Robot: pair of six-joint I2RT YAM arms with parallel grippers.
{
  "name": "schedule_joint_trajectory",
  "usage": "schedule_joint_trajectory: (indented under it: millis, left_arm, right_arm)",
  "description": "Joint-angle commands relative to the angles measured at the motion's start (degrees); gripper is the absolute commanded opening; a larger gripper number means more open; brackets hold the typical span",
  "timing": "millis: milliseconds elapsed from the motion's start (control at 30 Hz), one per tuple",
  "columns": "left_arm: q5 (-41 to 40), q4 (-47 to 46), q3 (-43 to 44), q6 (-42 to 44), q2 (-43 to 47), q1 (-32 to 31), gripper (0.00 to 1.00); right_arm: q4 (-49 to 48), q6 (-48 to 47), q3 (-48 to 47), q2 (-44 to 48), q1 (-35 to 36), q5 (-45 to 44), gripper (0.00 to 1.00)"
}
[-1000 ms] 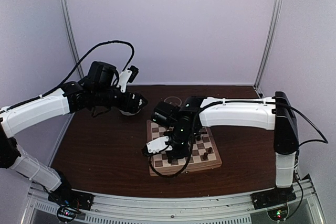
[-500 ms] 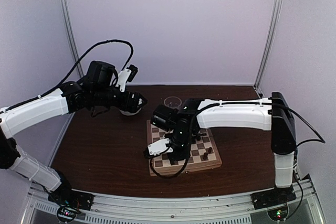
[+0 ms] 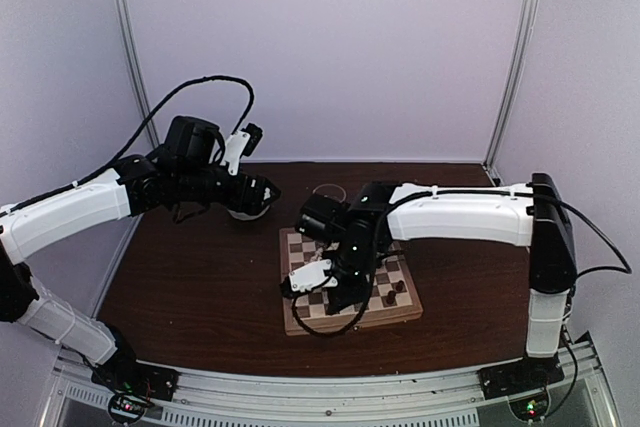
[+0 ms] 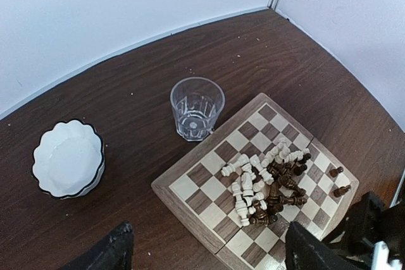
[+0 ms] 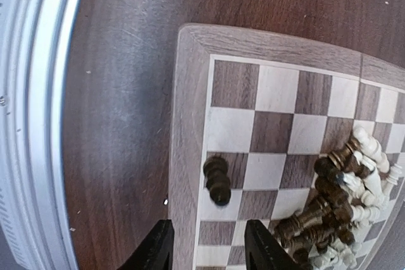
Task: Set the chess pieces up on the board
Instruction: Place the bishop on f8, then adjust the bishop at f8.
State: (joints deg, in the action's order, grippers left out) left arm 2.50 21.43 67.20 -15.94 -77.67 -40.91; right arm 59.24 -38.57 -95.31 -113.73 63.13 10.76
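White shells and black joints on left arm (image 3: 70, 212) and right arm (image 3: 460, 219). Black cable (image 3: 215, 79) looped high at upper left. Black bases (image 3: 130, 377) bolted along the bottom edge, tiny green and red lights (image 3: 530, 409) beneath. White camera bracket (image 3: 237, 152) near each wrist. Matte black fingers (image 4: 107, 254) on left gripper (image 4: 205, 235) and right gripper (image 5: 207, 229).

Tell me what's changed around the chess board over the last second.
The right gripper shifted slightly over the board, then opened and let go of a dark piece, which now sits free on an edge square near the corner. The left gripper stayed open, hovering near the white bowl. The board did not shift.
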Motion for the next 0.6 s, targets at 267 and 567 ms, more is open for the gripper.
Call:
schedule_joint_trajectory:
  millis: [267,567]
  left_arm:
    - [10.3,7.8,7.8,8.5,-7.9,-1.0,0.66]
    - [6.8,19.8,14.6,8.7,-20.2,-16.0,0.57]
  right_arm:
    - [-3.9,4.3,18.3,35.2,-23.0,12.1,0.47]
    - [-18.1,12.8,39.4,53.5,-43.4,22.5,0.59]
